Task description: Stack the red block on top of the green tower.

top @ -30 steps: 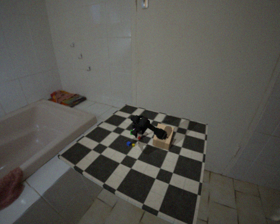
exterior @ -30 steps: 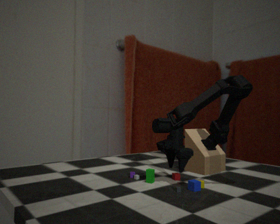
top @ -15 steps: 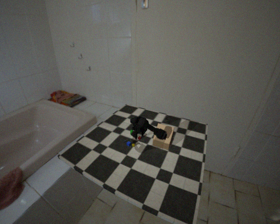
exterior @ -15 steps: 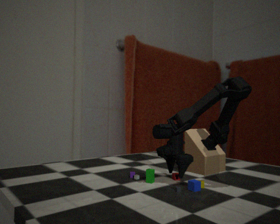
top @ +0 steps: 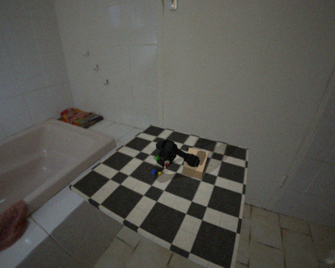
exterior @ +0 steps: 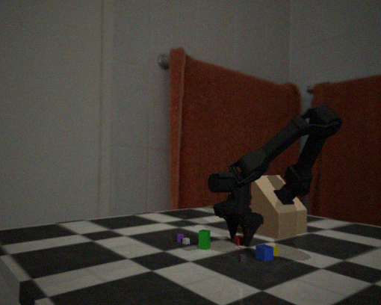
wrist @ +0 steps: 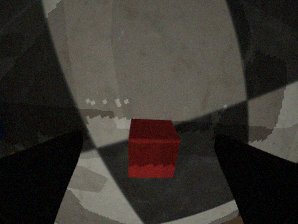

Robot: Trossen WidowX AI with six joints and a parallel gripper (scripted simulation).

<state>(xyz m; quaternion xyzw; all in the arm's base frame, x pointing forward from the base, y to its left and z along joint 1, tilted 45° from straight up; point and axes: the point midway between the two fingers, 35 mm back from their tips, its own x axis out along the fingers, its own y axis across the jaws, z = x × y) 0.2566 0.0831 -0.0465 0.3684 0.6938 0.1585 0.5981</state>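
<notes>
The hand (exterior: 240,232) hangs low over the red block (wrist: 153,148), spread wide and holding nothing, one finger to each side of the block on the checkered counter (exterior: 99,258). To grip well, I would lower until the fingers bracket the block's sides evenly, then close squarely. The green tower (exterior: 204,239) stands upright near the block, apart from it. A blue block (exterior: 264,252) and yellow block (exterior: 274,250) sit on the block's other side; a tan wedge (exterior: 282,209) stands behind. None seems to obstruct.
</notes>
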